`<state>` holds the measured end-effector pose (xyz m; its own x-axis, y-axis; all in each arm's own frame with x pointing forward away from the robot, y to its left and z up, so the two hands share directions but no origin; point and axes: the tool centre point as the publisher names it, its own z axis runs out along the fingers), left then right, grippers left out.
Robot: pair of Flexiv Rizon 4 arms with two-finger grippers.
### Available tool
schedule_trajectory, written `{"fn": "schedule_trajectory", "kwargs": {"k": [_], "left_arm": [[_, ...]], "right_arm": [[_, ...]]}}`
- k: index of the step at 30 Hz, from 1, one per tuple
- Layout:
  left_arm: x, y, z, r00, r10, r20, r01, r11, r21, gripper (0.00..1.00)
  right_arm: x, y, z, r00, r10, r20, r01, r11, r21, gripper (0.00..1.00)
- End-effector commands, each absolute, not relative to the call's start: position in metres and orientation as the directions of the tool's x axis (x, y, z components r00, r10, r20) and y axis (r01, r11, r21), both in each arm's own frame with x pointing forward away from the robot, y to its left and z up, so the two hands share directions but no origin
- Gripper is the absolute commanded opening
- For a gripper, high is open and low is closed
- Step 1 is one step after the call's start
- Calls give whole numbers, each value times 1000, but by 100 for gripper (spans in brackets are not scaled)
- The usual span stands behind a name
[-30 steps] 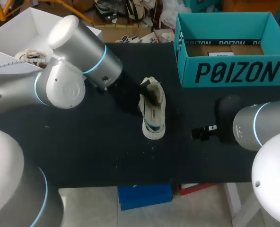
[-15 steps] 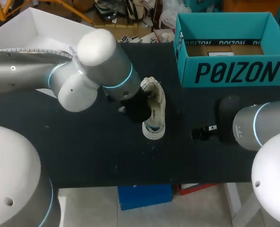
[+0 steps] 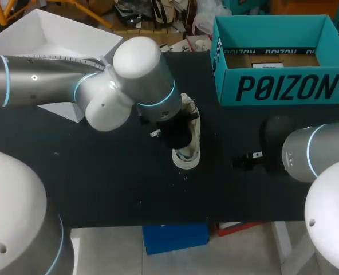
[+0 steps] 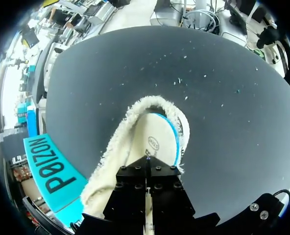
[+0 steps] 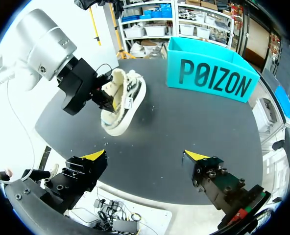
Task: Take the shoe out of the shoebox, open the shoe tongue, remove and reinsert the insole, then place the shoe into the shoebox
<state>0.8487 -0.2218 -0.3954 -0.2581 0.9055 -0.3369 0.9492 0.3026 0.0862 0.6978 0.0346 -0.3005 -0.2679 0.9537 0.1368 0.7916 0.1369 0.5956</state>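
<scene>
Okay: teal shoebox (image 3: 284,87) at the black table's (image 3: 101,177) far right, white open box (image 3: 49,40) far left. The left arm (image 3: 129,86) hides most of the cream, fuzzy-collared shoe (image 5: 123,105), which lies mid-table. Left gripper (image 5: 106,95) sits at its opening, grip unclear. Right gripper (image 5: 145,155) is spread, holding nothing.

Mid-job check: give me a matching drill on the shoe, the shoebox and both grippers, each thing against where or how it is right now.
Things:
1. shoe
2. shoebox
3. left gripper
4. right gripper

Places or states:
A. open, holding nothing
B. teal, at the far right of the table
C. cream, in the middle of the table
D. at the shoe's opening

Pairs: 1-C; 2-B; 3-D; 4-A
</scene>
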Motion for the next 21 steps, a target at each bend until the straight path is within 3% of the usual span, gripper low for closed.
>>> {"fn": "schedule_trajectory", "kwargs": {"k": [1,10,21], "left_arm": [[844,-211,-379,-234,904,-357,951,289,107,0],[825,-197,-357,-206,920,-334,951,269,154,0],[828,-189,-366,-237,919,-315,940,299,162,0]], "right_arm": [[697,35,-302,-266,954,136,789,135,599,100],[697,35,-302,-266,954,136,789,135,599,100],[697,35,-302,-266,954,136,789,135,599,100]]}}
